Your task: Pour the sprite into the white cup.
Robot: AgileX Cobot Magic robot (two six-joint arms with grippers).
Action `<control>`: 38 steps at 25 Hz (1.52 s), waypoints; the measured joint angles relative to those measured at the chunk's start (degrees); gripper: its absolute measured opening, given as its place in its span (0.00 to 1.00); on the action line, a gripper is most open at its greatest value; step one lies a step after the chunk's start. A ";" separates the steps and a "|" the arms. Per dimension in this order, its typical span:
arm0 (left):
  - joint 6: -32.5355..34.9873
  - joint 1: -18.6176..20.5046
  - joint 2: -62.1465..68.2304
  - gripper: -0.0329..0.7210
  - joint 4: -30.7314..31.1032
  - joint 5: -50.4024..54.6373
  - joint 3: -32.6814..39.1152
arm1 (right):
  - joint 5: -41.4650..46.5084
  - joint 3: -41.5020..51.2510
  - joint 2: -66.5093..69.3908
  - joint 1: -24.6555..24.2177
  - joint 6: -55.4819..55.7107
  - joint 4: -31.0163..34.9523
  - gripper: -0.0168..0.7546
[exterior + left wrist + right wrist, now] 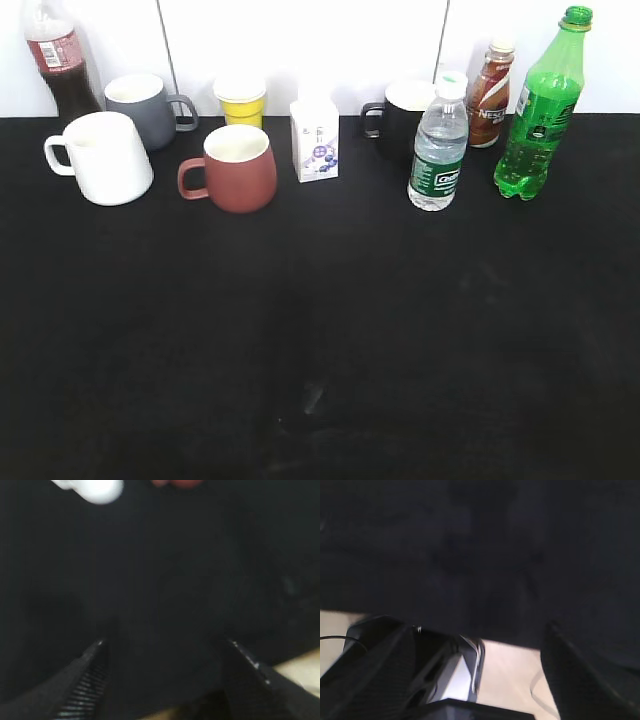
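Observation:
The sprite (pixel 540 110), a tall green bottle with a green cap, stands upright at the back right of the black table. The white cup (pixel 102 157), a large white mug with its handle to the left, stands at the back left. Its blurred white base also shows at the top of the left wrist view (pixel 97 489). Neither gripper shows in the exterior view. My left gripper (pixel 162 647) is open and empty over the black cloth. My right gripper (pixel 480 630) is open and empty near the table's front edge.
A reddish-brown mug (pixel 237 168), a grey mug (pixel 145 107), a cola bottle (pixel 58 58), a yellow cup (pixel 241 100), a small white carton (pixel 315 140), a black mug (pixel 400 118), a clear water bottle (pixel 439 148) and a brown drink bottle (pixel 490 92) line the back.

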 joint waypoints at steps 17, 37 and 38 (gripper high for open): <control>4.07 0.00 -15.18 0.72 -3.19 -8.74 18.87 | -4.55 11.86 -29.43 0.00 0.09 -3.75 0.78; 4.07 22.82 -32.34 0.62 -3.29 -8.69 19.04 | -4.66 11.92 -39.07 -16.36 0.09 -3.75 0.78; 4.07 22.82 -32.34 0.62 -3.29 -8.69 19.04 | -4.66 11.92 -39.13 -16.36 0.09 -3.75 0.78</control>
